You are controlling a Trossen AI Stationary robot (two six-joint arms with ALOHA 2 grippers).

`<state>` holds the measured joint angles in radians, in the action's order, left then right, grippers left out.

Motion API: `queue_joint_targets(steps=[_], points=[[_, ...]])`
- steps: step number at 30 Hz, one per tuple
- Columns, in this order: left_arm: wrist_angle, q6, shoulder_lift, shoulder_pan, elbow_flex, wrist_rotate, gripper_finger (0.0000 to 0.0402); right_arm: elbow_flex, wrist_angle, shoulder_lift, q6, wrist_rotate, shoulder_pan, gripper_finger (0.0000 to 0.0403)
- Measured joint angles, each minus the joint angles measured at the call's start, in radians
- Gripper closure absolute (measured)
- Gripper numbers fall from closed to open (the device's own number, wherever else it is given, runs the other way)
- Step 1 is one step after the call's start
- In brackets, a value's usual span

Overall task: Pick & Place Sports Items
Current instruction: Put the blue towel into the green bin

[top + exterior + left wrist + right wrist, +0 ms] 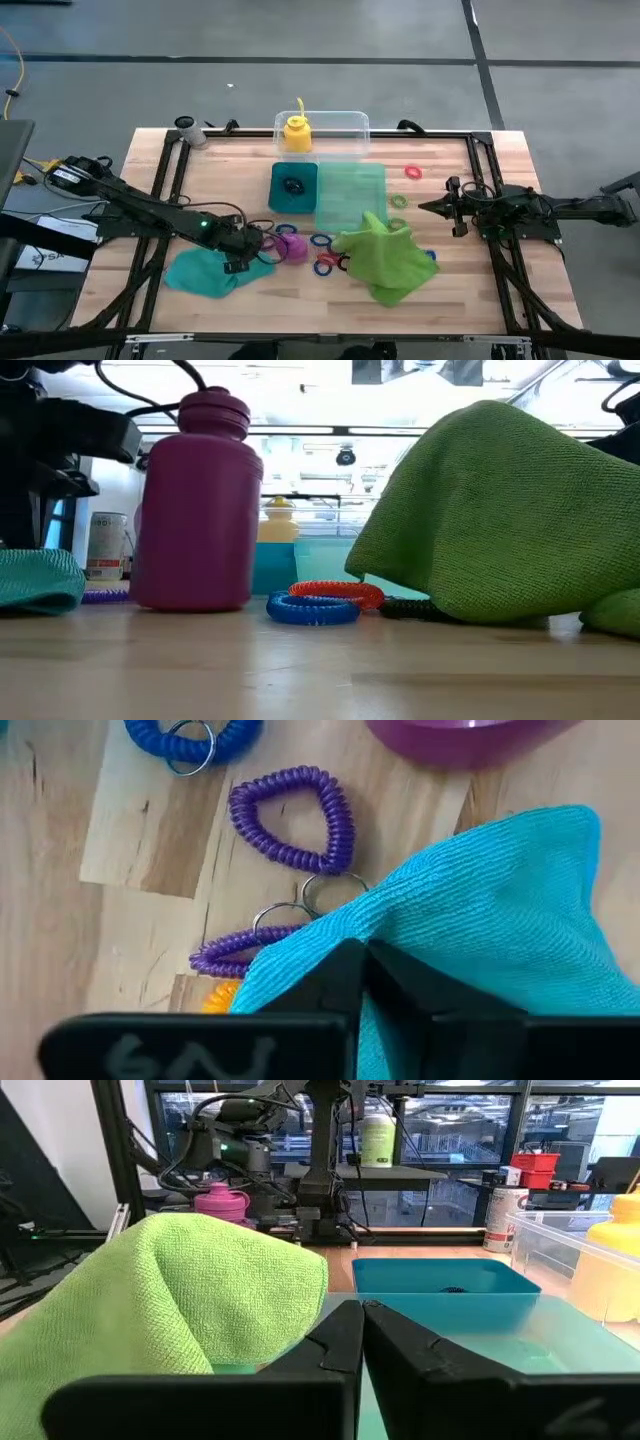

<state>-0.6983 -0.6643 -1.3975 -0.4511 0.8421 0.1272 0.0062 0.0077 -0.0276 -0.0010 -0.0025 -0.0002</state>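
Wooden table point(500, 290): teal cloth point(205, 272) at near-left edge, left gripper point(238, 264) clamped on its right corner; right gripper point(425, 208), closed empty, waits well apart.

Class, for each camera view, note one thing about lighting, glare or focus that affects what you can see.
High view: even light, so the coil rings show clearly though small. Low view: bright glare behind the purple bottle washes out the room; the near tabletop is soft. Left wrist view: the left gripper is an unlit dark shape against the teal cloth. Right wrist view: bright light shows up the lime-green cloth.
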Motion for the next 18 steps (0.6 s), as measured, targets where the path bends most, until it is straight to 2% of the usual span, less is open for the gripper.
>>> queue_joint_targets(steps=[8, 18], points=[[0.0, -0.057, 0.044, 0.0, 0.0, 0.0, 0.04, 0.0, 0.0, 0.0, 0.0, 0.0, 0.0, 0.0403], [-0.001, -0.049, 0.219, 0.002, 0.0, 0.06, 0.0401, 0.0, 0.0, 0.0, 0.0, 0.0, 0.0, 0.0402]])
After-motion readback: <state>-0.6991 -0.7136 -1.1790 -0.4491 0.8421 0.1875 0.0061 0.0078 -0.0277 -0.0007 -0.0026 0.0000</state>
